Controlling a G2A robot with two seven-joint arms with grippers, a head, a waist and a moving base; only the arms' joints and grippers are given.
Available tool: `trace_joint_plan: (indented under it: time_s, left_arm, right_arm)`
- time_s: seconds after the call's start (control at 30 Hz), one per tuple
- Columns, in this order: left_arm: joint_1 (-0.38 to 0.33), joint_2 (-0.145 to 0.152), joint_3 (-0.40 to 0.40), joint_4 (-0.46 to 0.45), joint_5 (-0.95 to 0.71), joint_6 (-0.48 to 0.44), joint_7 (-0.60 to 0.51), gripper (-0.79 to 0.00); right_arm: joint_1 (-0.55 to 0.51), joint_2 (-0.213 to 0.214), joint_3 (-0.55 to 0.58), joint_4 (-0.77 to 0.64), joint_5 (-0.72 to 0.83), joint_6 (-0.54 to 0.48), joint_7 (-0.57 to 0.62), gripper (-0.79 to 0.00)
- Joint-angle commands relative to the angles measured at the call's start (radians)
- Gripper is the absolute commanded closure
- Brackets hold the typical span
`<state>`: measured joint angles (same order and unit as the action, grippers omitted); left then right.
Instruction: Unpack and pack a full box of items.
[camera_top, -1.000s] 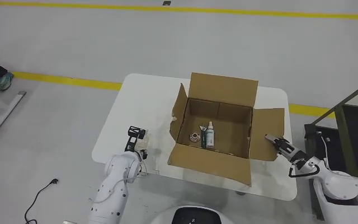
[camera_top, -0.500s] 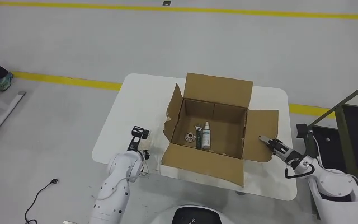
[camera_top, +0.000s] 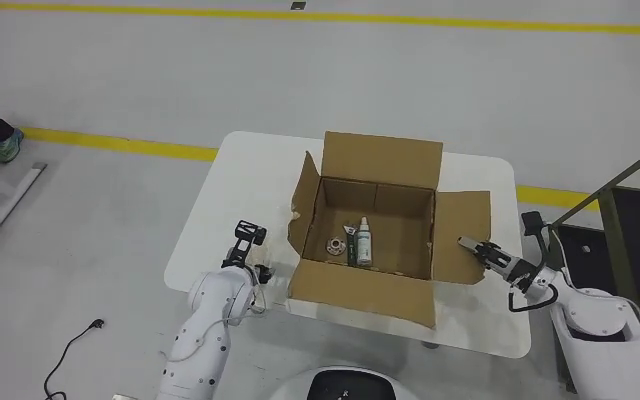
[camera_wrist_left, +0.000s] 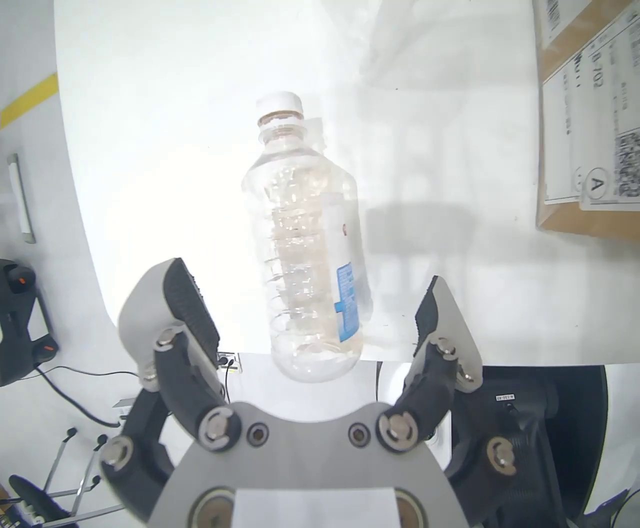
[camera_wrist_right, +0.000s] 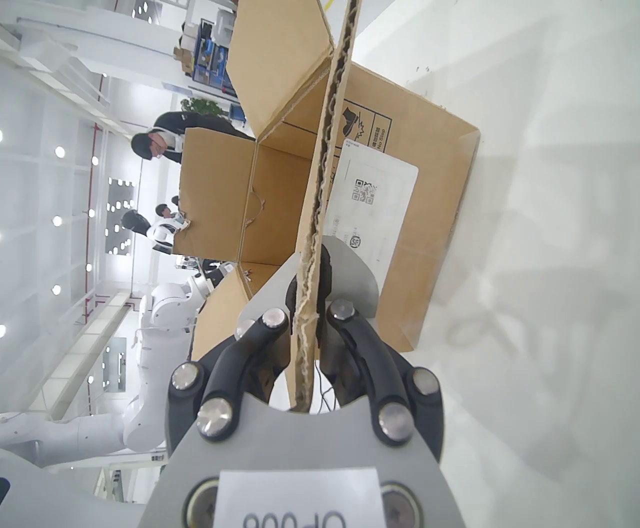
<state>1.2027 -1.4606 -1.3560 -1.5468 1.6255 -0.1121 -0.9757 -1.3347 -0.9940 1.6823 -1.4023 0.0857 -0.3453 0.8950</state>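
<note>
A clear bottle (camera_wrist_left: 305, 250) is seen between the spread jaws of the left gripper (camera_wrist_left: 312, 290) at the near-left corner of the tabletop (camera_top: 230, 190), cap toward the far edge, while the right flap (camera_top: 455, 230) of the box (camera_top: 360, 290) is pinched by the right gripper (camera_wrist_right: 307, 280).

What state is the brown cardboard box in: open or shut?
Open. The brown cardboard box has its flaps splayed outward, a white bottle lies on its floor, and the right gripper pinches one side flap.
</note>
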Motion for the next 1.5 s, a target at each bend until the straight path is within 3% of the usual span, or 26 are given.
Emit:
trace_joint_plan:
  time_s: [0.0,0.07,0.1,0.13,0.17,0.33,0.5,0.7,0.73,0.77,0.8,0.97,1.17,1.47]
  left_arm:
    - [0.008,0.002,-0.001,-0.028,0.001,-0.004,-0.009,-0.785]
    - [0.015,0.003,-0.003,-0.057,-0.002,-0.009,-0.02,-0.785]
    - [0.017,0.004,-0.005,-0.071,-0.006,-0.008,-0.026,-0.785]
    - [0.018,0.004,-0.007,-0.086,-0.006,-0.005,-0.031,-0.785]
    - [0.02,0.005,-0.007,-0.097,-0.004,-0.002,-0.036,-0.785]
    - [0.017,0.006,-0.002,-0.134,0.007,0.014,-0.039,-0.785]
    - [0.017,0.006,-0.002,-0.134,0.007,0.014,-0.039,-0.785]
    - [0.017,0.006,-0.002,-0.134,0.007,0.014,-0.039,-0.785]
    - [0.017,0.006,-0.002,-0.134,0.007,0.014,-0.039,-0.785]
    - [0.017,0.006,-0.002,-0.134,0.007,0.014,-0.039,-0.785]
    - [0.017,0.006,-0.002,-0.134,0.007,0.014,-0.039,-0.785]
    - [0.017,0.006,-0.002,-0.134,0.007,0.014,-0.039,-0.785]
    - [0.017,0.006,-0.002,-0.134,0.007,0.014,-0.039,-0.785]
    - [0.017,0.006,-0.002,-0.134,0.007,0.014,-0.039,-0.785]
  right_arm:
    - [0.021,0.001,-0.01,0.019,-0.017,-0.012,0.007,0.0]
    - [0.039,0.002,-0.02,0.034,-0.029,-0.028,0.008,-0.08]
    - [0.046,0.003,-0.024,0.04,-0.037,-0.036,0.005,-0.206]
    - [0.052,0.003,-0.024,0.047,-0.039,-0.036,-0.007,-0.388]
    - [0.056,0.003,-0.024,0.05,-0.036,-0.031,-0.015,-0.785]
    - [0.041,0.004,0.019,0.021,0.004,0.046,-0.105,-0.785]
    - [0.007,0.011,0.086,-0.102,-0.029,0.062,-0.187,-0.785]
    - [0.031,0.017,0.094,-0.36,-0.238,0.069,-0.302,-0.785]
    - [0.043,0.017,0.076,-0.389,-0.277,0.07,-0.311,-0.64]
    - [0.058,0.016,0.046,-0.414,-0.306,0.073,-0.309,-0.129]
    - [0.075,0.016,0.017,-0.426,-0.339,0.08,-0.305,0.0]
    - [0.182,0.004,-0.211,-0.39,-0.554,0.175,-0.252,0.0]
    - [0.286,-0.031,-0.468,-0.258,-0.778,0.268,-0.308,0.0]
    - [0.286,-0.031,-0.468,-0.258,-0.778,0.268,-0.308,0.0]
